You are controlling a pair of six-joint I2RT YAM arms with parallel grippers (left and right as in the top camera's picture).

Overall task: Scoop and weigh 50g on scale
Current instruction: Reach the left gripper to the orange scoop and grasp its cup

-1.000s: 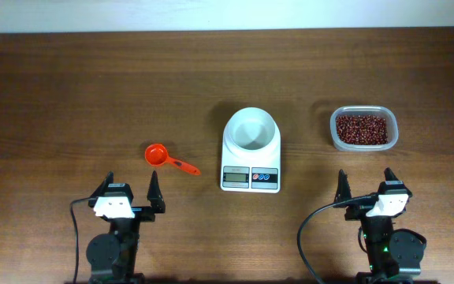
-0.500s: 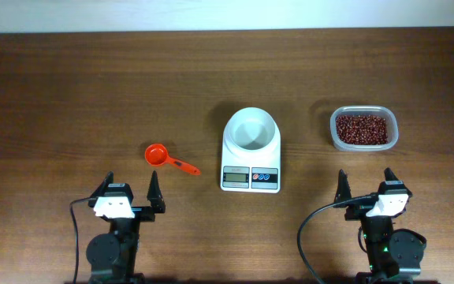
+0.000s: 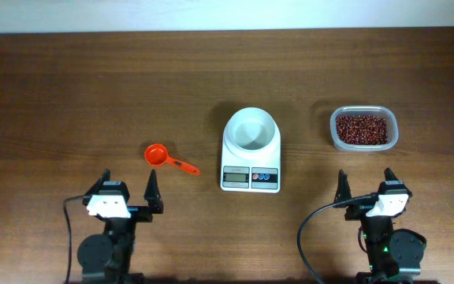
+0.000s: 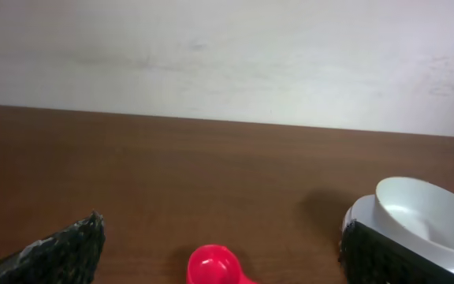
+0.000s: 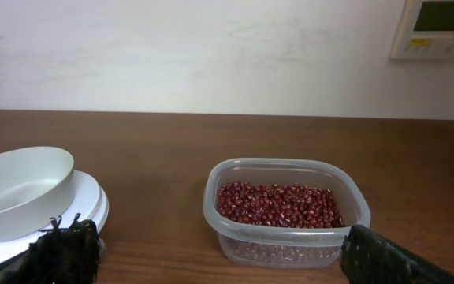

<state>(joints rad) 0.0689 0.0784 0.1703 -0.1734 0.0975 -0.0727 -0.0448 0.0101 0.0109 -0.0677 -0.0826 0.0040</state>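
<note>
The white scale (image 3: 251,152) stands mid-table with its round white bowl (image 3: 250,130) empty; it also shows in the left wrist view (image 4: 424,217) and the right wrist view (image 5: 22,189). Dark red-brown beans (image 3: 361,128) (image 5: 278,204) fill a clear plastic tub (image 3: 363,128) to its right. An orange-red scoop (image 3: 158,155) (image 4: 213,267) lies left of the scale. My left gripper (image 3: 129,185) (image 4: 219,260) is open, just short of the scoop. My right gripper (image 3: 365,183) (image 5: 219,256) is open, short of the tub, holding nothing.
The brown wooden table (image 3: 93,95) ends at a white wall (image 4: 227,55) at the back. A wall panel (image 5: 436,28) hangs at the upper right of the right wrist view. Cables (image 3: 310,229) trail from both grippers near the front edge.
The left arm has shifted slightly left and up. The right arm, the scoop, the scale and the tub have not moved.
</note>
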